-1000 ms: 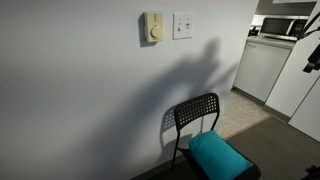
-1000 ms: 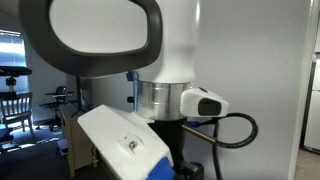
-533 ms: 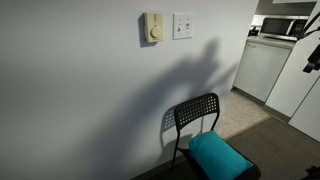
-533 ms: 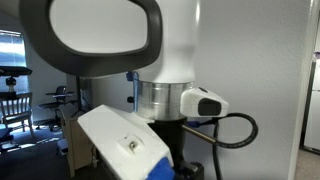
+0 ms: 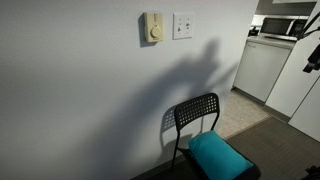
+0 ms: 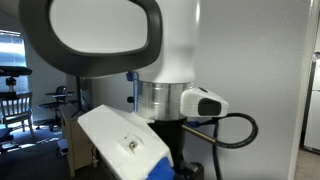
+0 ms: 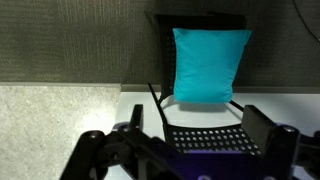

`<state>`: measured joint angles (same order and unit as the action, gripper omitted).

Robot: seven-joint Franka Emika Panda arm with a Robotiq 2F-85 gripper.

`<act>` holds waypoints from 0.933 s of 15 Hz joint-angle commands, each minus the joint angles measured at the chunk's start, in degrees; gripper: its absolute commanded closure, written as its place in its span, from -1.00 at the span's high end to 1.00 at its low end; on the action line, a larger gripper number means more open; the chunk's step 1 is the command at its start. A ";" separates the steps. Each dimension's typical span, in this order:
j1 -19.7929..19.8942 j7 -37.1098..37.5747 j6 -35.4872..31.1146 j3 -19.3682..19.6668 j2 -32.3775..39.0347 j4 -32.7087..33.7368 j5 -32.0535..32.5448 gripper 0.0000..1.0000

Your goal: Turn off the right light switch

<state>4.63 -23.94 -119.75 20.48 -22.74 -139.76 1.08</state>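
The white square switch plate point(image 5: 183, 25) hangs on the wall in an exterior view, just right of a cream box with a round dial point(image 5: 152, 28). The right light switch point(image 5: 187, 25) is the right-hand one of the small pair in the plate; its position is too small to read. In the wrist view my gripper point(image 7: 196, 128) is open and empty, its dark fingers point(image 7: 262, 125) wide apart. Between them I see a black chair point(image 7: 205, 140) with a teal cushion point(image 7: 208, 62). The switch plate is out of the wrist view.
The black chair point(image 5: 197, 115) with the teal cushion point(image 5: 218, 155) stands against the wall below the switches. A dark part of my arm point(image 5: 312, 50) shows at the right edge, far from the wall. A kitchen counter with a microwave point(image 5: 284, 28) lies beyond. My white robot body point(image 6: 150, 60) fills an exterior view.
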 commanded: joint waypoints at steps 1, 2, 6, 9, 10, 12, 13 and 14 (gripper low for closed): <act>1.54 -0.54 0.10 -1.45 0.22 0.07 -0.70 1.00; 1.54 -0.53 0.10 -1.45 0.22 0.07 -0.70 1.00; 1.54 -0.53 0.10 -1.45 0.22 0.07 -0.70 1.00; 1.54 -0.54 0.10 -1.45 0.22 0.07 -0.70 1.00; 1.54 -0.53 0.10 -1.45 0.22 0.07 -0.70 1.00; 1.30 -0.83 -0.21 -1.90 0.23 -0.01 -0.66 1.00; 1.11 -0.98 -0.31 -2.26 0.22 0.01 -0.54 1.00; 0.88 -1.16 -0.50 -2.75 0.02 -0.01 -0.41 1.00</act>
<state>4.76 -23.94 -119.79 19.46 -22.74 -139.76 1.08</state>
